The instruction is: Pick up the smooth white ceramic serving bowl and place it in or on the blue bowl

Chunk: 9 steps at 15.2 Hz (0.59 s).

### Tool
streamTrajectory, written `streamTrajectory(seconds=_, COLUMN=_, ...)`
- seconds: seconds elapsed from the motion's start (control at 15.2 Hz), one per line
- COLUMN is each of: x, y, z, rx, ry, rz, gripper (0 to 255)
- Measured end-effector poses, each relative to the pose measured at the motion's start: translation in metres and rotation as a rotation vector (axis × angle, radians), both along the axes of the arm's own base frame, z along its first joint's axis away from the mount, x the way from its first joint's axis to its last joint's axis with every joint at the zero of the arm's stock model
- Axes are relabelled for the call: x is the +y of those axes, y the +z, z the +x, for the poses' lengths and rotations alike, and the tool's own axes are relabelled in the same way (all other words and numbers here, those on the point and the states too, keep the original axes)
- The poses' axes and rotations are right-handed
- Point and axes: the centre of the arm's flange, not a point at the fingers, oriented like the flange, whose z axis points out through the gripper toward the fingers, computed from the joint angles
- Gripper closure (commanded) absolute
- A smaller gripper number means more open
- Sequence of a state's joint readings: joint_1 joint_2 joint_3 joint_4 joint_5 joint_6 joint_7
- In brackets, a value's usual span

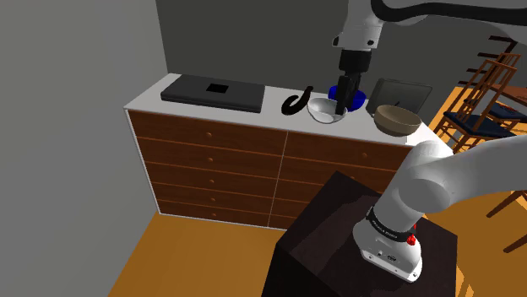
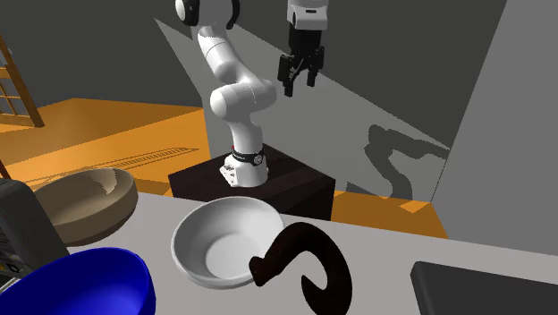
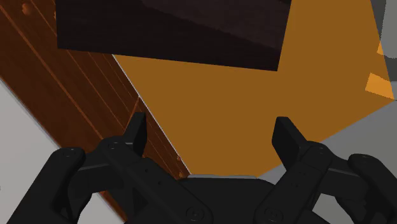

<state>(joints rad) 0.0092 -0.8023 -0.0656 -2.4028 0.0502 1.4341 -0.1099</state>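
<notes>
The white bowl (image 1: 323, 110) (image 2: 224, 246) stands upright on the white top of the desk (image 1: 152, 101) (image 2: 376, 259), near its front edge. Nothing lies inside it and nothing holds it. The blue bowl (image 1: 359, 95) (image 2: 71, 282) stands just beside it, on the side nearer the wall, and the two are apart. In the shoulder view a tan bowl (image 1: 397, 119) (image 2: 85, 201) is on the right of the white bowl and a dark curved thing (image 1: 294, 103) (image 2: 308, 259) is on its left. In the second exterior view this curved thing crosses the rim of the white bowl, but I cannot tell if they touch.

Further toward the shoulder view's left, a flat black slab (image 1: 211, 91) (image 2: 483, 286) lies on the desk. A grey panel (image 1: 401, 91) leans behind the tan bowl.

The claw (image 1: 343, 108) (image 2: 300, 87) (image 3: 210, 124) is in the air in front of the desk and points down. Its two fingers (image 3: 137, 127) are wide apart and there is nothing between them. In the shoulder view it covers part of the blue bowl and the far rim of the white bowl; the second exterior view shows it well above both bowls. Between the fingers, the wrist view shows the wooden drawer fronts of the desk (image 3: 63, 83), the orange floor (image 3: 254, 95) and the dark stand (image 3: 172, 32) (image 1: 355, 245) (image 2: 286, 183).

Wooden chairs (image 1: 494, 84) stand at the shoulder view's right.
</notes>
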Motion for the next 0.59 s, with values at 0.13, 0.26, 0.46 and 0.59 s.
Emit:
streamTrajectory(seconds=0.13, x=-0.003, y=-0.002, z=0.005, rx=0.001, ry=-0.001, rz=-0.004, gripper=0)
streamTrajectory(seconds=0.26, x=-0.014, y=-0.013, z=0.016, rx=0.003, ry=-0.005, rz=-0.019, gripper=0)
streamTrajectory(seconds=0.46, x=-0.040, y=-0.029, z=0.040, rx=0.006, ry=-0.011, rz=-0.046, gripper=0)
streamTrajectory(seconds=0.59, x=-0.052, y=-0.041, z=0.056, rx=0.009, ry=-0.016, rz=-0.065, gripper=0)
